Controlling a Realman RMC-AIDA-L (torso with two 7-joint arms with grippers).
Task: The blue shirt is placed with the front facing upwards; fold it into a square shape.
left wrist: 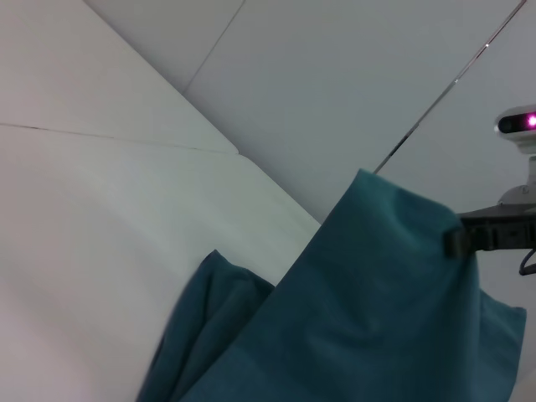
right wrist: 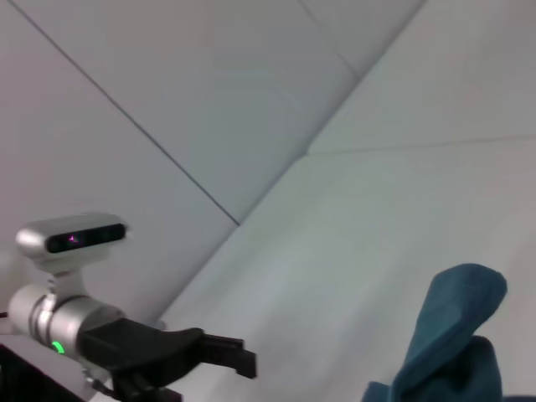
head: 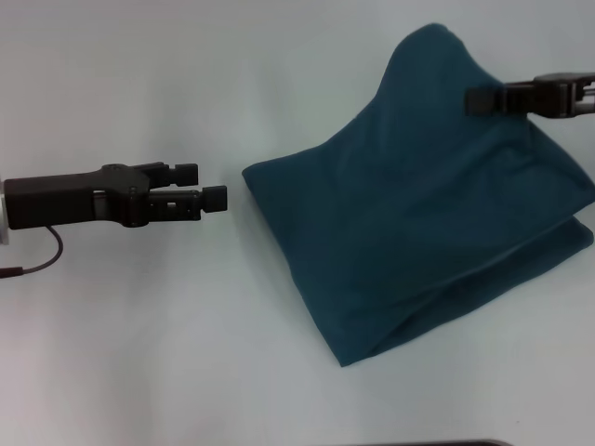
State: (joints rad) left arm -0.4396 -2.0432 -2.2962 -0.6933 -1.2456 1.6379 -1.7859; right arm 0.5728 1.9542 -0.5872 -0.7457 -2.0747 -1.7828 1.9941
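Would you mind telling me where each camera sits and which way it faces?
Head view: on the robot's head, looking down at the blue shirt, left gripper and right gripper.
Left wrist view: on the left arm, facing the shirt; right gripper beyond.
Right wrist view: on the right arm, facing the left gripper.
All share the shirt.

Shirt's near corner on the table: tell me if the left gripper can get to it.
Probably yes. The left gripper hovers open beside the shirt, with only bare table between them.
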